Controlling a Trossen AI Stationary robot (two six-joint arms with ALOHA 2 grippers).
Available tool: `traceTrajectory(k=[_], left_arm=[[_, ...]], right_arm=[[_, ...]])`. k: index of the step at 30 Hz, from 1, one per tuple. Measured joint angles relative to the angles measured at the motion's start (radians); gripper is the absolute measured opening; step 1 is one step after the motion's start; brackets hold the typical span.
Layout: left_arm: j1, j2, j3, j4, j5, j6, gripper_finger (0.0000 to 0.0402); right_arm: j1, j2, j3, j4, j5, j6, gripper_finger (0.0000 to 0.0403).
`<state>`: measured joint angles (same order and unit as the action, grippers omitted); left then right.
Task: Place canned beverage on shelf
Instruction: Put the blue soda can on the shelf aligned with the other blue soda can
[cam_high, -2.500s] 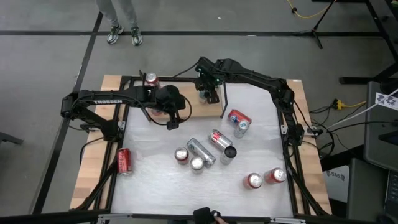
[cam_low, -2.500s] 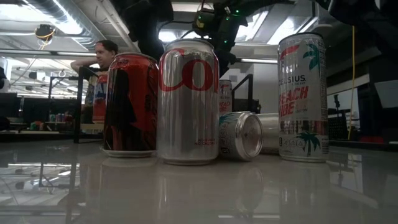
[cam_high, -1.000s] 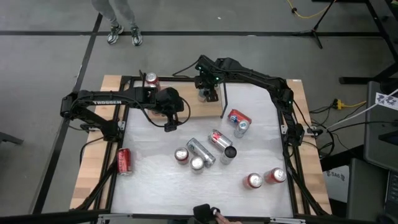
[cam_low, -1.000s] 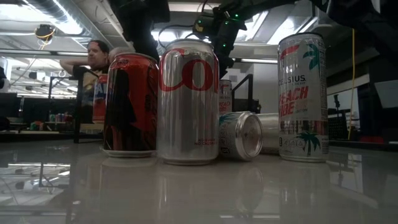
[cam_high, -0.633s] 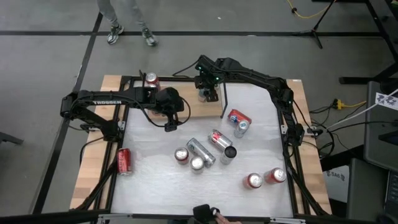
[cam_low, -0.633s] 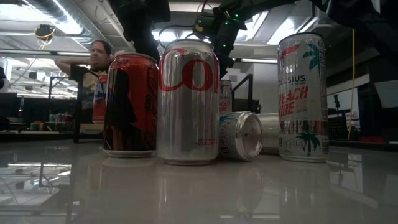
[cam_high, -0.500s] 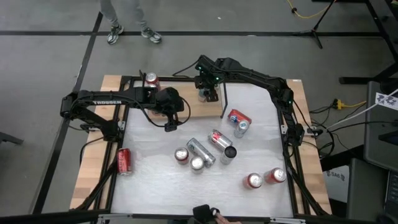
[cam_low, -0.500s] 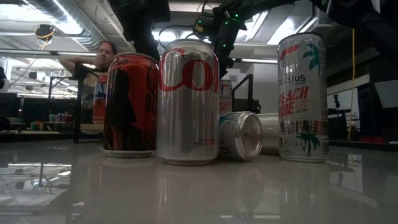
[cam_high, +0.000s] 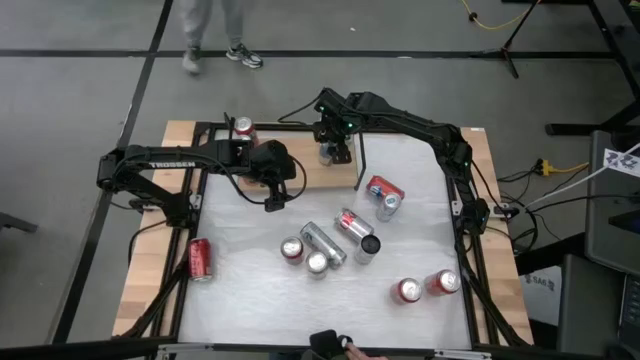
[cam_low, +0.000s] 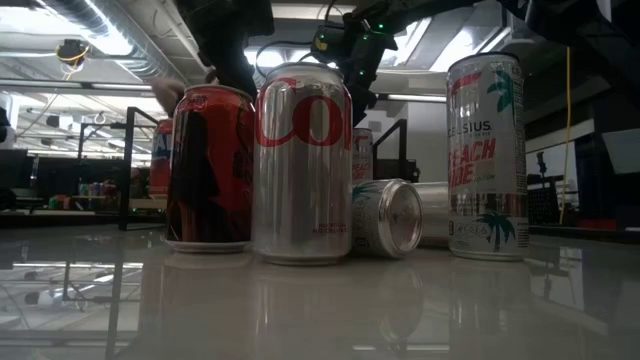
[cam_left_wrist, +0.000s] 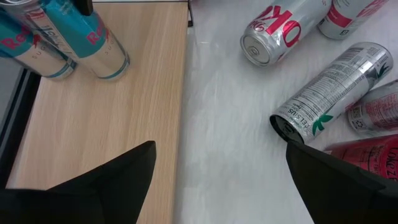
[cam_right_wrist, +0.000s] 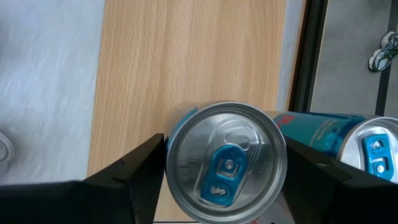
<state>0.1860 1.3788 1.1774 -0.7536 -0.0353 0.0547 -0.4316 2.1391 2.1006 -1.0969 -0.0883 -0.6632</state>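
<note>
**Teal can held upright over the wooden shelf; left arm idle beside it**

The bench carries loose cans; the shelf, a light wooden board with black rails, lies along its far edge. The right end effector stands over the shelf, its fingers set against both sides of an upright teal-and-silver can, top and blue tab facing the wrist camera. A second teal can stands just beside it. The left end effector hovers over the shelf's near edge, fingers spread wide, holding nothing.

Handling, as a judgement: the can is rigid if full, smooth and apt to slip; a mid-wall grip suits it.

Hidden: the can's base, so contact with the shelf cannot be told. In the low view, foreground cans mask the shelf.
</note>
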Motion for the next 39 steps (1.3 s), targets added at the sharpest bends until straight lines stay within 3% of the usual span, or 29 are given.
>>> traceTrajectory(k=[13,25,34,39], left_arm=[[0.0,0.0,0.0,0.0,0.0,0.0,0.0352],[0.001,0.0,0.0,0.0,0.0,0.0,0.0352],[0.001,0.0,0.0,0.0,0.0,-0.001,0.0352],[0.001,0.0,0.0,0.0,0.0,0.0,0.0352]], right_arm=[[0.0,0.0,0.0,-0.002,0.0,-0.001,0.0264],[0.001,0.005,-0.003,-0.008,-0.001,-0.021,0.0372],[0.008,0.003,-0.002,-0.006,0.004,-0.02,0.0383],[0.038,-0.007,-0.002,-0.007,0.073,-0.018,0.0383]])
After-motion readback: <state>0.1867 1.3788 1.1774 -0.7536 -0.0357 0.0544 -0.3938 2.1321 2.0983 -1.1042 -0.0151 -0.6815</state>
